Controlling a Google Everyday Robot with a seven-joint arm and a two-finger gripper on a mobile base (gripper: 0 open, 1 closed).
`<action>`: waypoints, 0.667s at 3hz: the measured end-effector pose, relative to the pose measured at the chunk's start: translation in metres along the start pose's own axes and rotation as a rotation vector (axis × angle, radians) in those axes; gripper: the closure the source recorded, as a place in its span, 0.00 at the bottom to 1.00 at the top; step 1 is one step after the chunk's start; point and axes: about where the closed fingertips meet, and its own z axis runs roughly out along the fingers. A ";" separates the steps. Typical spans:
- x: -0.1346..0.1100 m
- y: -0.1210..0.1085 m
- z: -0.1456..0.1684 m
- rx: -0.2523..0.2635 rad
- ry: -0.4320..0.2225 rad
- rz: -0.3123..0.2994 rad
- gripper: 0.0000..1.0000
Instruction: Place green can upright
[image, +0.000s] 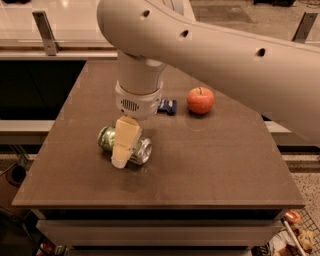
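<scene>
The green can (106, 138) lies on its side on the brown table (220, 165), left of centre, with its silver end (143, 150) pointing front right. My gripper (123, 150) hangs from the big white arm and comes down right over the middle of the can. Its cream part covers the can's middle and is still some way above the table top. The middle of the can is hidden behind the gripper.
A red apple (200, 100) stands at the back right of the table. A small blue packet (167, 106) lies just left of it, behind the wrist. The table's front edge is well in front of the can. Clutter lies on the floor at bottom right.
</scene>
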 end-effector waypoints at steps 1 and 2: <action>-0.010 0.001 0.001 0.002 0.044 -0.003 0.00; -0.018 0.000 0.001 0.013 0.074 0.011 0.00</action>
